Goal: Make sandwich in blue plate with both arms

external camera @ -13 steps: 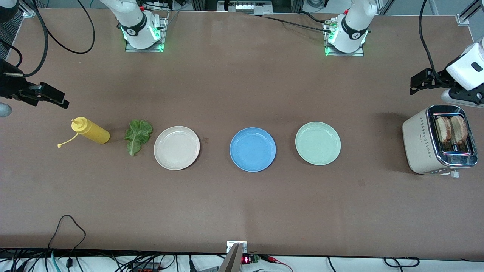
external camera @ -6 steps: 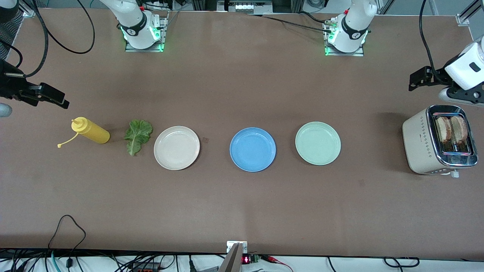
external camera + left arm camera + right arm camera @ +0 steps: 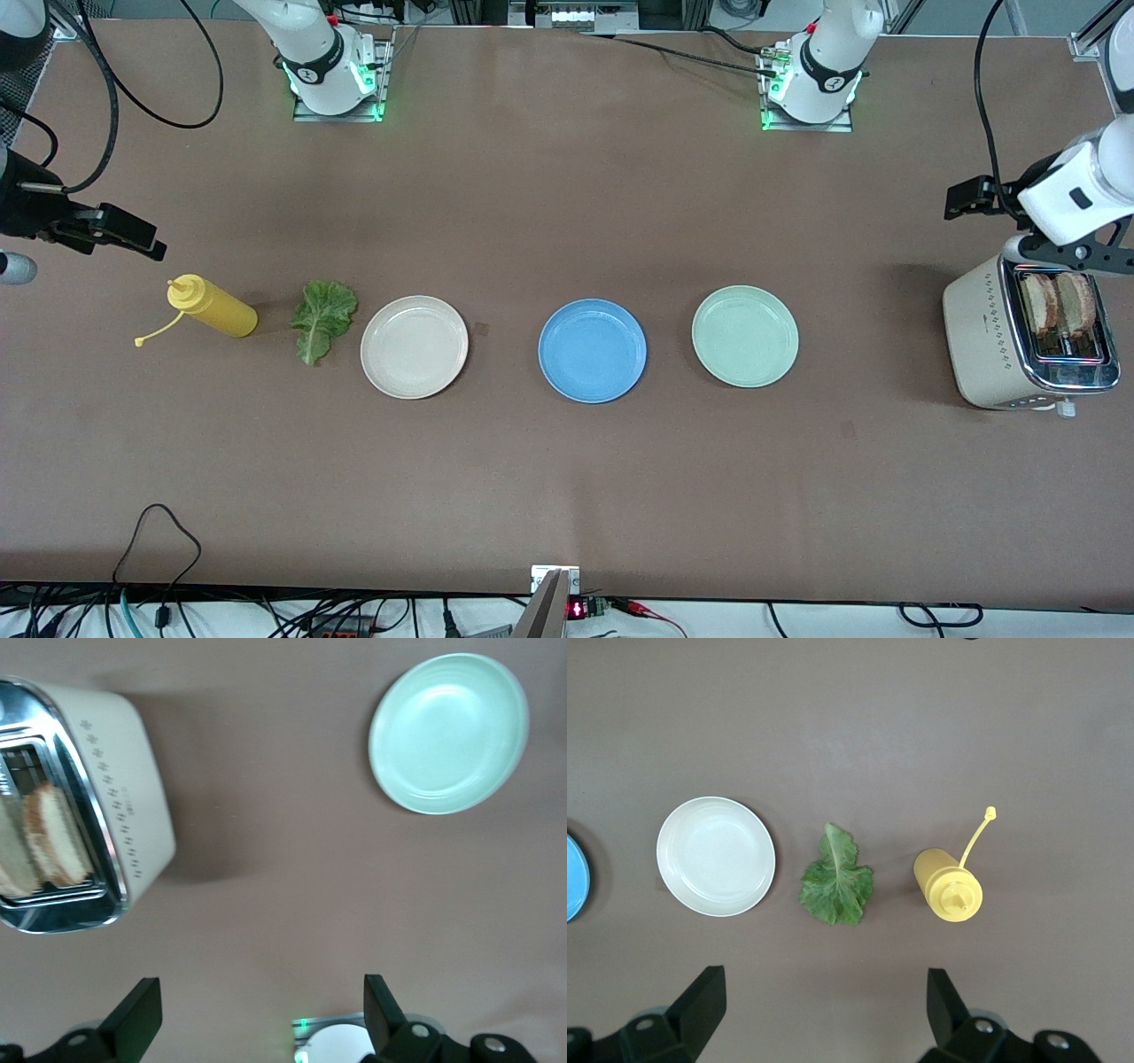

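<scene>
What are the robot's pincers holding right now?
Nothing. The left pincer is open in the air by the toaster, and the right pincer is open above the lettuce leaf and mustard bottle.

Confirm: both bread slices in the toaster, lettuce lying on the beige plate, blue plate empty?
Not quite. The lettuce lies on the table beside the beige plate, not on it; the front view shows it. The bread slices are in the toaster, and the blue plate is empty.
</scene>
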Robot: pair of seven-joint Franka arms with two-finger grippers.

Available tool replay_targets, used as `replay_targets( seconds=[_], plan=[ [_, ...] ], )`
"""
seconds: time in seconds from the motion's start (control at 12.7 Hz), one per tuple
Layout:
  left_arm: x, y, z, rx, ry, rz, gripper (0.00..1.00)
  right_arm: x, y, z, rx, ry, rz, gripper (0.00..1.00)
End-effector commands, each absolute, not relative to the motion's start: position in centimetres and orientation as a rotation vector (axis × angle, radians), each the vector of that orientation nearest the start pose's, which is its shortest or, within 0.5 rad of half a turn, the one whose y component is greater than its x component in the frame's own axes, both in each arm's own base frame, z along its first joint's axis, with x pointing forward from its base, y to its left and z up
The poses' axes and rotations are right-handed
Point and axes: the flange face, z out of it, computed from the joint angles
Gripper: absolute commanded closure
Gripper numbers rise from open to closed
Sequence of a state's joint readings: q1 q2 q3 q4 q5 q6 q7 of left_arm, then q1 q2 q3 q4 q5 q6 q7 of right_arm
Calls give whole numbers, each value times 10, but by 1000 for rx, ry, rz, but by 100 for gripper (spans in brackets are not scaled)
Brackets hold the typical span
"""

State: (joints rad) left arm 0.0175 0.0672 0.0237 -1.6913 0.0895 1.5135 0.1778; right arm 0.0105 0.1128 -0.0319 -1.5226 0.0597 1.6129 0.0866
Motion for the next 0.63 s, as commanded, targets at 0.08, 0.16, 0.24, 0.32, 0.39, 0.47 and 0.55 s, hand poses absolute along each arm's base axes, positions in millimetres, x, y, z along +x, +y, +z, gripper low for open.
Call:
replay_targets(
  seconds=[0.08, 0.16, 0.24, 0.32, 0.39, 0.47, 0.55],
  plan=[
    [584, 91, 501, -2858, 281, 334, 0, 592, -13, 585, -3080, 192, 40, 0],
    [590, 110, 490, -2847, 259, 309, 0, 592, -17, 585, -3076, 203, 42, 0],
    [589, 115, 480, -2848, 255, 315, 0, 593, -18, 584, -3072, 208, 40, 0],
    [585, 121, 470, -2852, 250, 329, 6, 593, -18, 584, -3072, 209, 38, 0],
    [581, 136, 455, -2859, 223, 337, 9, 595, -18, 580, -3074, 207, 44, 0],
    [580, 143, 442, -2863, 230, 298, 14, 597, -18, 577, -3074, 219, 50, 0],
    [580, 145, 433, -2865, 273, 277, 20, 599, -18, 573, -3074, 221, 61, 0]
  ],
)
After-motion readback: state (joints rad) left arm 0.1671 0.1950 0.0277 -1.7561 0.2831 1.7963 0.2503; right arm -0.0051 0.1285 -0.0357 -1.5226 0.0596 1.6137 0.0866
